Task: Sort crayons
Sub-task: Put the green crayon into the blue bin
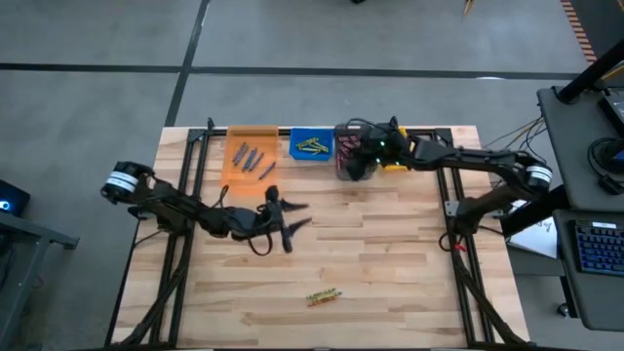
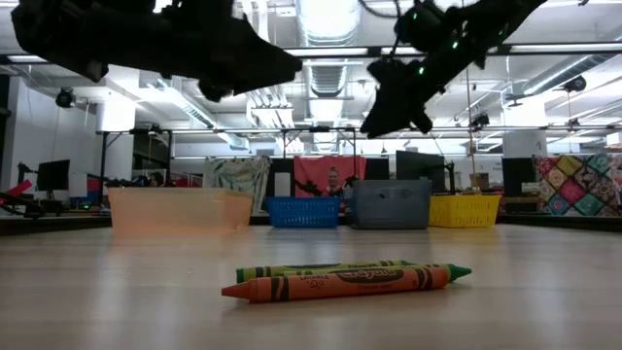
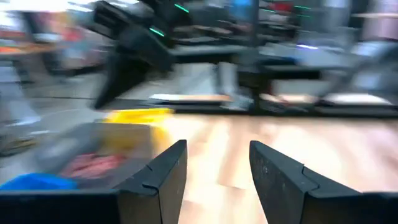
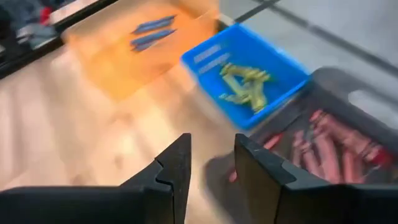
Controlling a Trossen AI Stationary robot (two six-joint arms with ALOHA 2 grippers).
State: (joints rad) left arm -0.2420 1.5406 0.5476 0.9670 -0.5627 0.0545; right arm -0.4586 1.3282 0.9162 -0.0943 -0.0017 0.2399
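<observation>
Wax crayons (image 1: 323, 296), two left loose: one orange, one green, lying side by side and touching on the bare wood near the table's (image 1: 390, 283) front edge, well apart from both arms; judged the last of the lot to sort; sorted ones lie by colour in the bins along the far edge, blue sticks in the orange bin (image 1: 252, 156), green-yellow in the blue bin (image 1: 312, 146), red in the grey bin (image 4: 348, 140), each colour kept to one bin so the groups stay apart; yellow bin (image 2: 466, 210) stands at the row's end, contents not visible; right gripper (image 1: 359, 168) hangs over the grey bin's near wall, fingers parted and empty, a placing likely to suit dropping a red stick; left gripper (image 1: 292, 222) hovers over mid-table, fingers part open, nothing between them, nearer the loose pair and judged the better placed to fetch them.
</observation>
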